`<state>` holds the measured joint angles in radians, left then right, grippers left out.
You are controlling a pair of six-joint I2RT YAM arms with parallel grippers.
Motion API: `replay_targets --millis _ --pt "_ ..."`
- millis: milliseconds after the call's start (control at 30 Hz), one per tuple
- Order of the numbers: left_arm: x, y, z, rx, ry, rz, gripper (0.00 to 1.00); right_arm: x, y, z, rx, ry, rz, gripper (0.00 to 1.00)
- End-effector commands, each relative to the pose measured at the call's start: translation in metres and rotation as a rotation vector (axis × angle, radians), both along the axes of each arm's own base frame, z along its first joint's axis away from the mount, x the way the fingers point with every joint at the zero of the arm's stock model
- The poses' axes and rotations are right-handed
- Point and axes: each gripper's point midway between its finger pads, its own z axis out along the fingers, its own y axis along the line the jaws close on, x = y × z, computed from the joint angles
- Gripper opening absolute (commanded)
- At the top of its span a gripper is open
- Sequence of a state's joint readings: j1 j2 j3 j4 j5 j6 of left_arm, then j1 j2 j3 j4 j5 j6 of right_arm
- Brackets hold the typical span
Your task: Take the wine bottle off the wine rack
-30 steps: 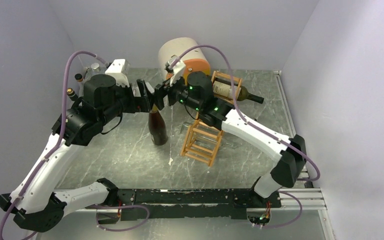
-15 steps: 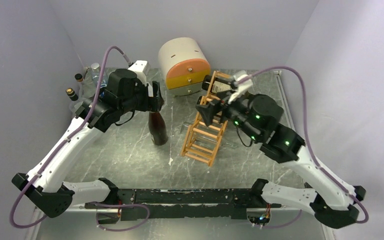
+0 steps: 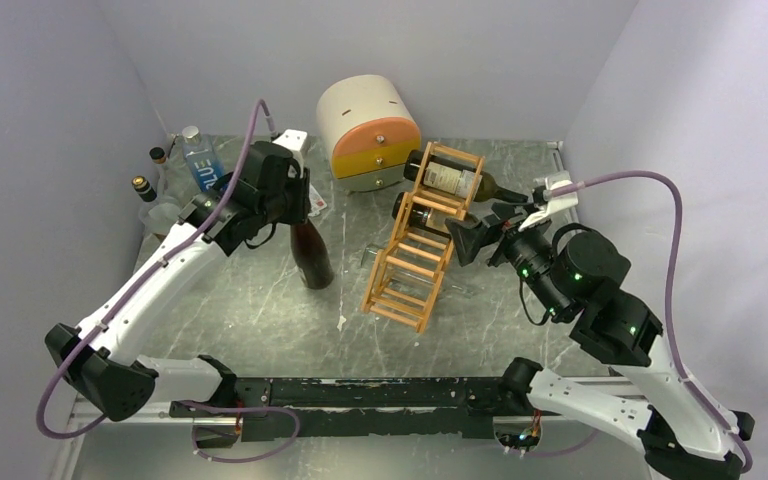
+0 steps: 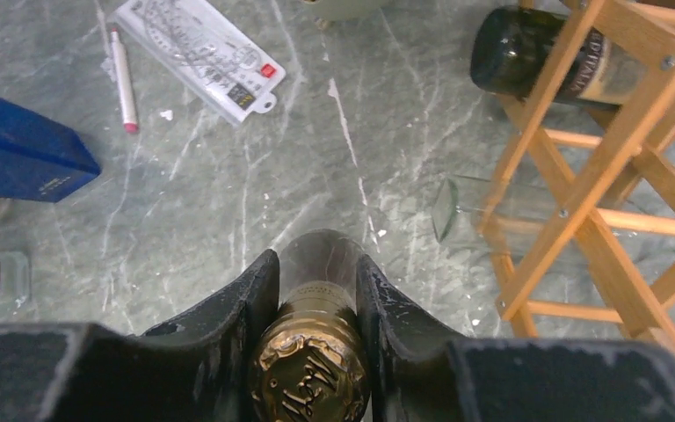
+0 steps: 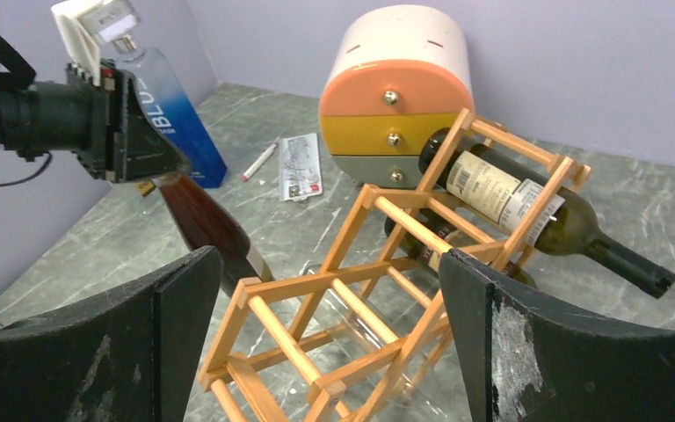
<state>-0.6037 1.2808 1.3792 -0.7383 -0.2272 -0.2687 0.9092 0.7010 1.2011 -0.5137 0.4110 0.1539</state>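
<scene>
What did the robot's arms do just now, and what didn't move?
The right gripper swung away to the right, open and empty. The left gripper closed on the neck of the standing bottle, which stayed upright in place. The wine rack, its two bottles and the drawer box did not move.

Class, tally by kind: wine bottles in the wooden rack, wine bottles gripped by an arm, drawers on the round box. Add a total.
Wine bottles in the wine rack: 2
Wine bottle in the left gripper: 1
Drawers on the round box: 3
Total: 6
</scene>
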Motion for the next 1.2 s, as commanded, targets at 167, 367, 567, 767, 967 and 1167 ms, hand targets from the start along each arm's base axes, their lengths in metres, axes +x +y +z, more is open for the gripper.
replay_targets --millis 167,367,567,767,967,1167 --pt "0.041 0.112 0.088 0.008 -0.209 0.309 0.07 0.015 0.001 -0.018 0.003 0.016 -0.074 1.0" --pt "0.061 0.162 0.097 -0.092 -0.259 0.41 0.07 0.027 0.018 -0.034 -0.017 0.046 -0.07 1.0" --pt "0.078 0.208 0.083 -0.099 -0.254 0.515 0.07 0.045 0.019 -0.056 -0.065 0.138 -0.181 1.0" --pt "0.09 0.226 0.086 -0.099 -0.289 0.534 0.07 0.05 0.013 -0.06 -0.06 0.153 -0.233 1.0" --pt "0.096 0.238 0.076 -0.053 -0.283 0.574 0.07 0.053 0.003 -0.062 -0.05 0.15 -0.276 1.0" --pt "0.097 0.238 0.065 -0.04 -0.262 0.561 0.17 0.072 -0.005 -0.08 -0.08 0.219 -0.303 1.0"
